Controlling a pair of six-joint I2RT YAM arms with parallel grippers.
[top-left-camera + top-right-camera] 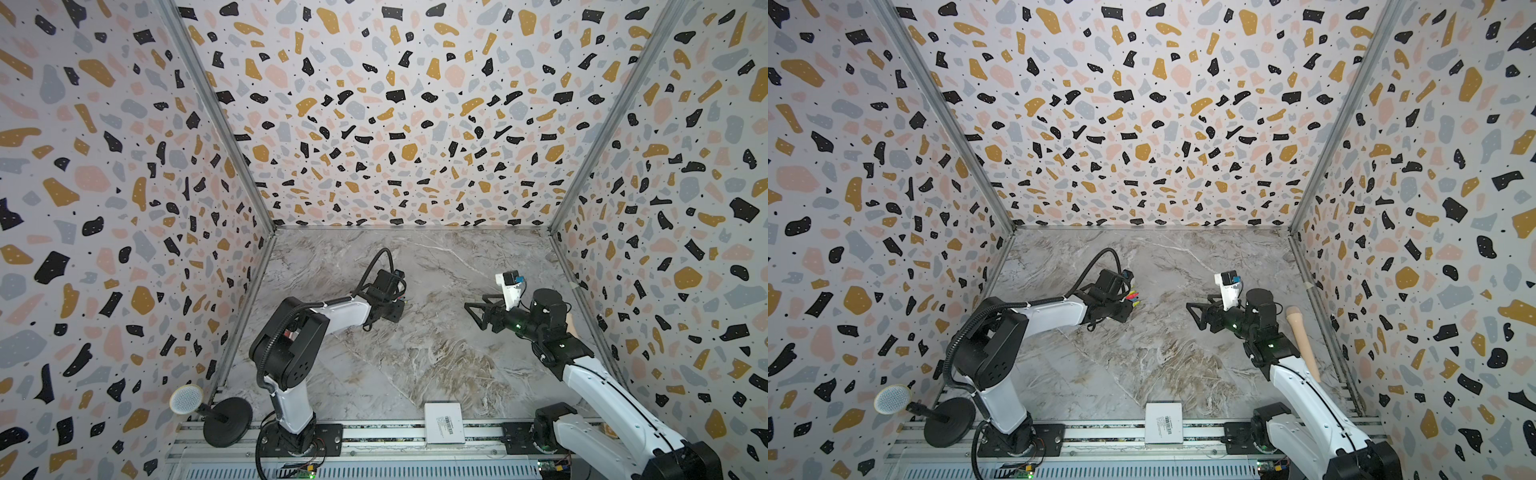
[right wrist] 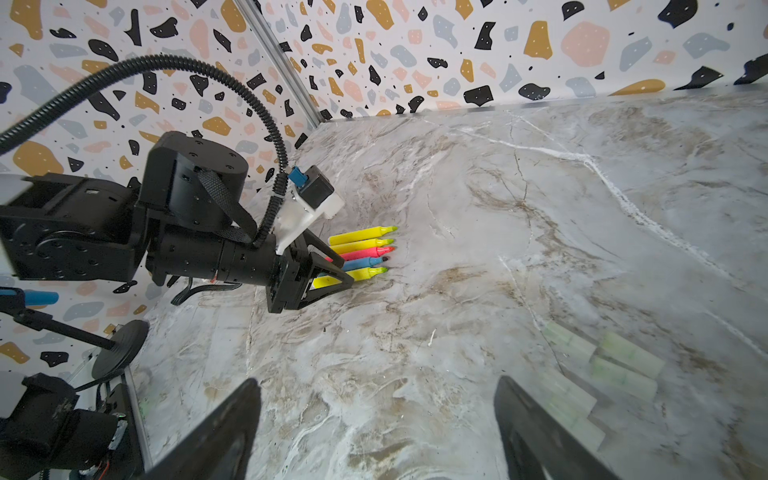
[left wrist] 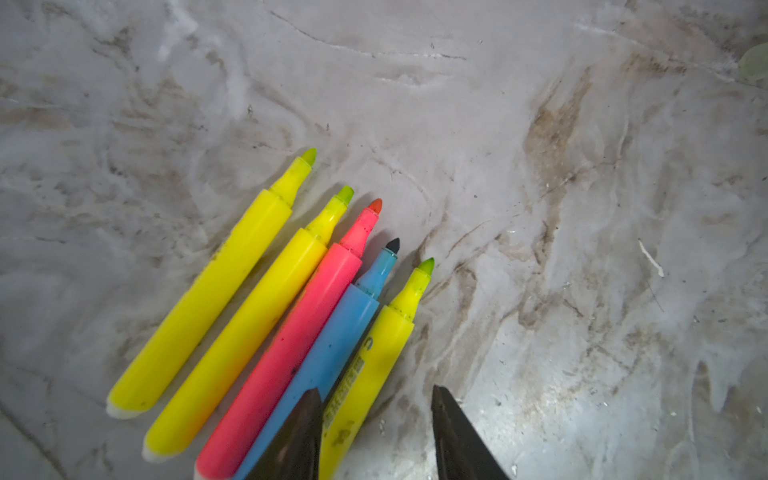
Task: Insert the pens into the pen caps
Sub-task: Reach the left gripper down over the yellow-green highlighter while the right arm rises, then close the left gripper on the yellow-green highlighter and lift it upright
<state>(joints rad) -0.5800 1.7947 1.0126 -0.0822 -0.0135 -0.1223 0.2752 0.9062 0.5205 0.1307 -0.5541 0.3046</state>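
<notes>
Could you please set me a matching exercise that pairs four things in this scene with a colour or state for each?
Things:
A. blue pen
B. pink pen
C. pen caps
D. left end effector

Colour or state:
1. translucent, clustered together
2. dark tip
3. open, with a yellow pen between its jaws
4. orange-red tip

Pairs: A-2, B-4, C-1, D-3
</notes>
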